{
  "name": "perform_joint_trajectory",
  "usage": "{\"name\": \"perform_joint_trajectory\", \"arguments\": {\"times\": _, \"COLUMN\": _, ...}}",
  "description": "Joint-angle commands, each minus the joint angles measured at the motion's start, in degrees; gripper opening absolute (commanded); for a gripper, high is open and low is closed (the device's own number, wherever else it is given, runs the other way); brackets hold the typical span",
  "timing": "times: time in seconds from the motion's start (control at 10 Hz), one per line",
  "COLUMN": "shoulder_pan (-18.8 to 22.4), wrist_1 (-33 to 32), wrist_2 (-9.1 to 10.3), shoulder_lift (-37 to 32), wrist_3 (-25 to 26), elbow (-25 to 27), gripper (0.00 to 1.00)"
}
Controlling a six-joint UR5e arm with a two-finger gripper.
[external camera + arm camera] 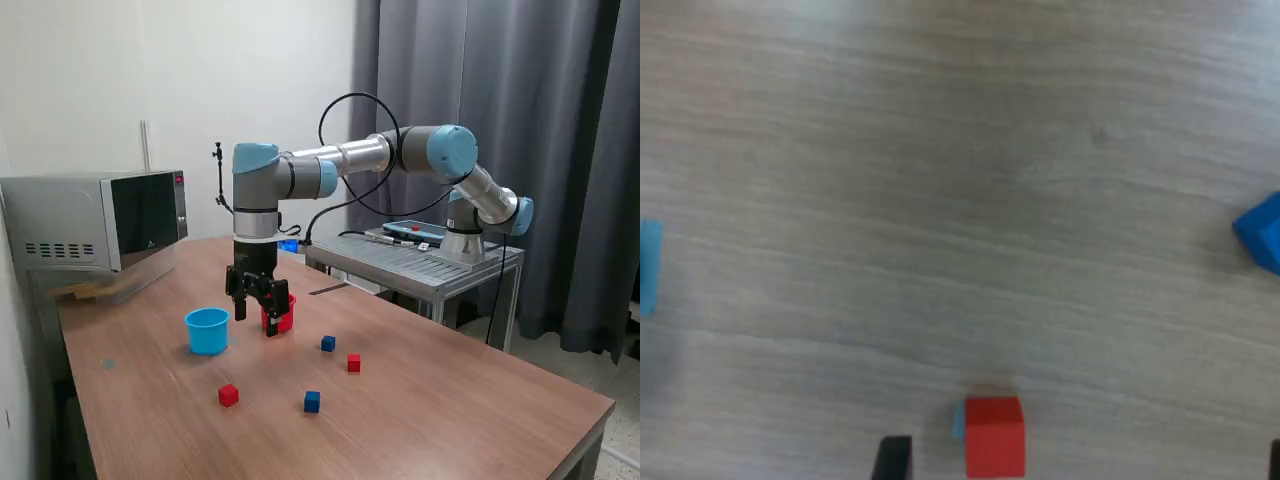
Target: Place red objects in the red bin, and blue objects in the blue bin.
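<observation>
**A:** Layout?

**B:** Four cubes loose on the tabletop (450, 400). Exterior view: blue cube nearest the front edge, red cube to its left in that view, second red cube (354, 363) and second blue cube (328, 343) further back. All apart, none touching.

**A:** Orientation? Long axis?

**B:** Cubes, so no long axis. All sit flat on a face. In the wrist view, one red cube (994, 436) lies square to the frame and a blue cube (1262, 232) is turned corner-on, cut by the frame edge.

**A:** Bins?

**B:** Both upright, mouths up. Blue bin (207, 330) is toward the exterior view's left; red bin (281, 316) is just to its right, partly hidden behind the tool (255, 318). Can't see into the red one; nothing shows in the blue one.

**A:** Room to move?

**B:** Plenty. Bare wood around every cube, all well in from the tabletop edges. Microwave (100, 220) sits at the back left corner in the exterior view, well clear. Second metal table (420, 262) is behind.

**A:** Tool?

**B:** Pointing straight down, hanging above the tabletop in front of the red bin, between the two bins. Fingers spread, nothing between them. No contact with either bin that I can confirm. Wrist view shows two dark fingertips (892, 458) at the frame edge.
</observation>
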Motion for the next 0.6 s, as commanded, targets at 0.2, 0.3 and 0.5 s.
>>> {"name": "perform_joint_trajectory", "arguments": {"times": 0.2, "shoulder_pan": 0.35, "wrist_1": -0.11, "wrist_2": 0.09, "shoulder_lift": 2.91, "wrist_3": -3.25, "elbow": -2.77, "gripper": 1.0}}
{"name": "perform_joint_trajectory", "arguments": {"times": 0.3, "shoulder_pan": 0.79, "wrist_1": -0.2, "wrist_2": 0.09, "shoulder_lift": 3.96, "wrist_3": -0.64, "elbow": -4.34, "gripper": 1.0}}
{"name": "perform_joint_trajectory", "arguments": {"times": 0.5, "shoulder_pan": 0.97, "wrist_1": -0.2, "wrist_2": 0.0, "shoulder_lift": 5.98, "wrist_3": 2.72, "elbow": -6.2, "gripper": 1.0}}
